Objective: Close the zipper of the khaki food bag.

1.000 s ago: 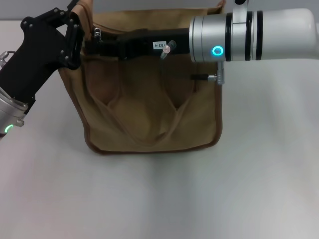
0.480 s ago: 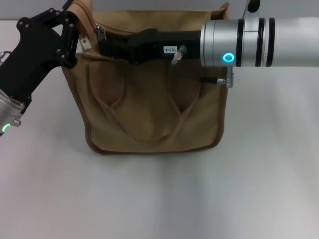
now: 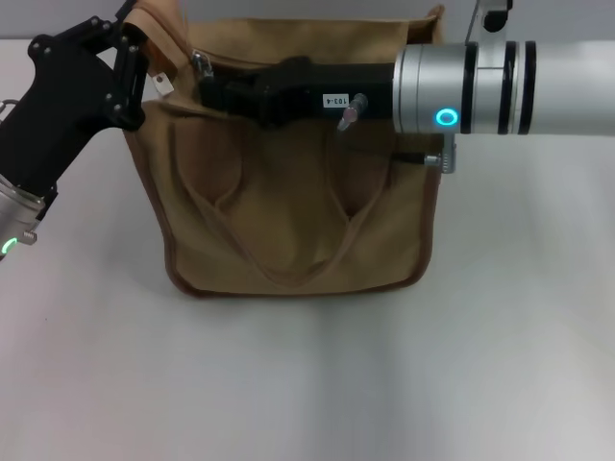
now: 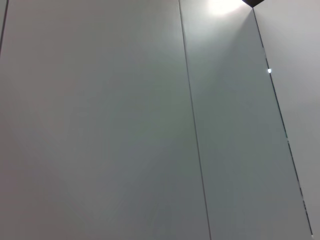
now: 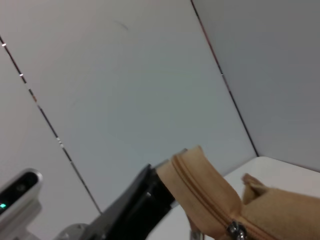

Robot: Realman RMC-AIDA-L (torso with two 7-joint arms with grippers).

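Note:
The khaki food bag [image 3: 288, 211] stands on the white table, front face and strap handles toward me. My left gripper [image 3: 135, 56] is shut on the bag's top left corner and holds it up. My right gripper [image 3: 209, 84] reaches across the bag's top from the right. It sits at the zipper's silver slider [image 3: 200, 63] near the left end, shut on the pull tab. The right wrist view shows the khaki zip line [image 5: 200, 190], the slider [image 5: 234, 229] and the left gripper's black finger [image 5: 135, 205] at the zip's end. The left wrist view shows only wall panels.
The white table [image 3: 307, 384] lies bare in front of and beside the bag. My right arm's silver forearm [image 3: 500, 86] hangs over the bag's top right corner. A small white tag [image 3: 161, 84] hangs at the bag's left corner.
My right arm has drawn back to the right, and the silver slider has moved a little right with it. The left gripper has shifted slightly left, still holding the corner.

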